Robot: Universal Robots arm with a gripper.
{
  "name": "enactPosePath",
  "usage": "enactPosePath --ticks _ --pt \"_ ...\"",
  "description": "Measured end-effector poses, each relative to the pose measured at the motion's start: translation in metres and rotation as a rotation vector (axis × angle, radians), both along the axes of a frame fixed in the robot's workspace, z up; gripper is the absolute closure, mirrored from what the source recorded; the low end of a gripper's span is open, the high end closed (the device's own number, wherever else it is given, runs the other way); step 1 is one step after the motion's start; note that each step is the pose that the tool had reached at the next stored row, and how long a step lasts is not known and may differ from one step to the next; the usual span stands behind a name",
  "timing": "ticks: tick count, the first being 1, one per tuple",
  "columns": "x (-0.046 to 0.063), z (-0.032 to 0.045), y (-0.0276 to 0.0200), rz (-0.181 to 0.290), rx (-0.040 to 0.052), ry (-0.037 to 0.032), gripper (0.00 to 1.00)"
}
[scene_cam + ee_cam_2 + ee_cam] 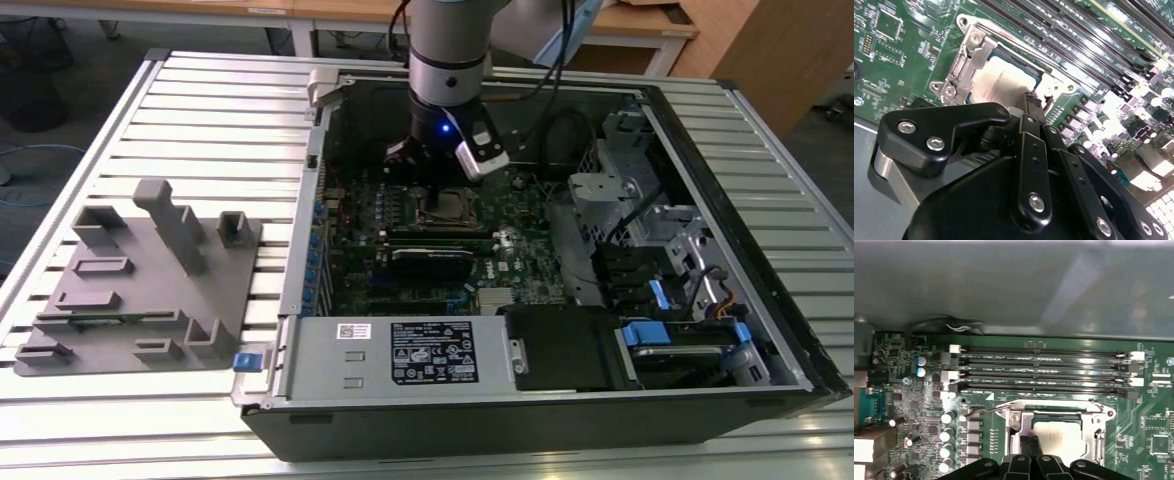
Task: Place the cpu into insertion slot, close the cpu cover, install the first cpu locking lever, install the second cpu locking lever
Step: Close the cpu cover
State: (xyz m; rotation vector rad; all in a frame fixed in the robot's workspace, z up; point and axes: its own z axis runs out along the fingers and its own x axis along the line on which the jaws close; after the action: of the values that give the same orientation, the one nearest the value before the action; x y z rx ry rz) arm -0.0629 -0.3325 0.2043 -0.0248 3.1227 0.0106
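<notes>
The gripper (1029, 446) hangs low over the motherboard (919, 405) inside the open computer case (747, 200) on the bench (200, 110). Its fingers look pressed together with nothing visible between them. Their tip sits at the edge of the insertion slot (447, 207), right beside the cpu (1056, 432). The cpu lies flat in the slot, its dull silver face showing through the cut-out of the cpu cover (961, 65), which appears to be down around it. From the fingertip, the chip lies just to the right in the first wrist view. A thin locking lever (981, 411) runs along the side of the socket facing those slots, parallel to them, and its free end juts past the frame's corner, off to one side of the gripper.
</notes>
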Motion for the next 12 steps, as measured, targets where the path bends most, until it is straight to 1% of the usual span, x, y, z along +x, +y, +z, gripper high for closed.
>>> enactPosePath --ticks 3,9,12 --pt "0.005 0.0 -0.0005 0.0 0.0 0.0 0.89" --pt "0.018 0.0 -0.0015 0.0 0.0 0.0 0.89" --pt "0.018 0.0022 -0.0014 0.0 0.0007 0.0 0.89"
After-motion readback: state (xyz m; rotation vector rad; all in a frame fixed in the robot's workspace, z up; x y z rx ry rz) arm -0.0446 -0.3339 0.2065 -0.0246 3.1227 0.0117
